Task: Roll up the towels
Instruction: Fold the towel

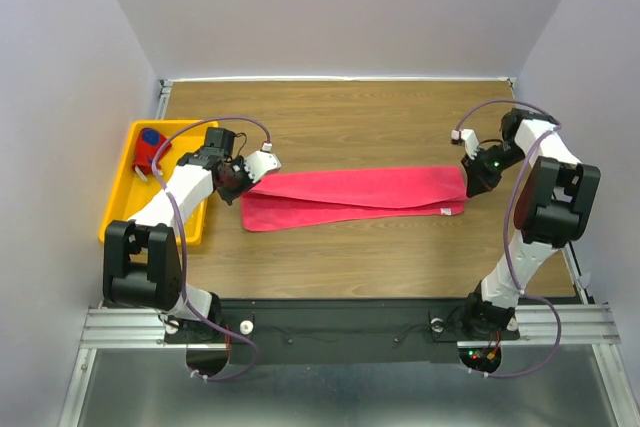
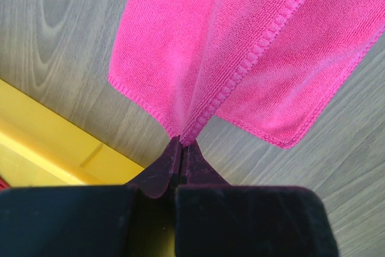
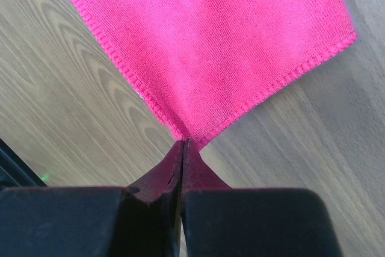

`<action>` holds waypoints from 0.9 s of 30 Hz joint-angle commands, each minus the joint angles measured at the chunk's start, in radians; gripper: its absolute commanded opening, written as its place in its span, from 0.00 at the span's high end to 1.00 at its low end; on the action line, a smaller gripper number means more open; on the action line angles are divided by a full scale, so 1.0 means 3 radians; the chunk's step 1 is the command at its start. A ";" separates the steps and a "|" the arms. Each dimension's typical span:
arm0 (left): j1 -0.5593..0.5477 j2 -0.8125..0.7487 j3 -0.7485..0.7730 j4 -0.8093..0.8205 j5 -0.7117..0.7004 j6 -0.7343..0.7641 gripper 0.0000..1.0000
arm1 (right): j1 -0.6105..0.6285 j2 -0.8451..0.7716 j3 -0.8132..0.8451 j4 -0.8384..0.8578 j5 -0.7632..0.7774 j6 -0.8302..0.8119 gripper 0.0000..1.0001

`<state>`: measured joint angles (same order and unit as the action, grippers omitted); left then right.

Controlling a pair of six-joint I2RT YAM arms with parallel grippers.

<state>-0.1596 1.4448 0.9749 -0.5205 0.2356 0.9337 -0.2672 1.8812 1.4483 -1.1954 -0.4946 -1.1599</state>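
Your left pincer [image 2: 181, 141] is clamped on the left end of the pink towel [image 1: 355, 197]; your right pincer [image 3: 183, 141] is clamped on its right end. The pink towel lies stretched as a long folded strip across the middle of the surface [image 1: 350, 122], with no roll started. The patterned towel [image 1: 150, 145] sits in the tray [image 1: 125, 209] at far left and looks rolled. Call it about half done: you still have the pink one to roll.

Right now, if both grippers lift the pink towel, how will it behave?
Probably floppy: the pink towel bunches into folds at the left gripper. Likely sags midway toward the right gripper, being long. Its plush weave probably resists slipping.
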 commanded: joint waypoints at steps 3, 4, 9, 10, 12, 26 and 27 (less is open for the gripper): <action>0.0036 -0.0046 0.0176 -0.0060 0.0150 -0.0121 1.00 | -0.0025 -0.0079 0.0213 -0.0080 -0.0177 0.0036 0.99; 0.0051 -0.0045 0.0212 -0.0075 0.0186 -0.0116 1.00 | -0.0025 -0.0074 0.0265 -0.0141 -0.0212 0.0041 0.99; 0.0092 -0.0107 0.0386 -0.0116 0.0212 -0.0055 1.00 | -0.0025 -0.0094 0.0459 -0.0275 -0.0254 0.0047 0.99; 0.0097 -0.0137 0.0401 -0.0136 0.0217 -0.0029 1.00 | -0.0025 -0.0104 0.0485 -0.0285 -0.0254 0.0052 0.99; 0.0108 -0.0183 0.0437 -0.0213 0.0227 0.0037 1.00 | -0.0025 -0.0130 0.0490 -0.0341 -0.0289 0.0026 0.99; 0.0087 -0.0260 0.0151 -0.0500 0.0381 0.0308 1.00 | -0.0019 -0.0176 -0.0174 -0.0219 -0.0305 -0.0081 0.99; 0.0087 -0.0265 0.0095 -0.0489 0.0350 0.0314 1.00 | -0.0009 -0.0161 -0.0185 -0.0214 -0.0325 -0.0071 1.00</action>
<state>-0.1310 1.3891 1.0462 -0.6231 0.3256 0.9947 -0.2672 1.8557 1.3964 -1.2751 -0.5667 -1.1713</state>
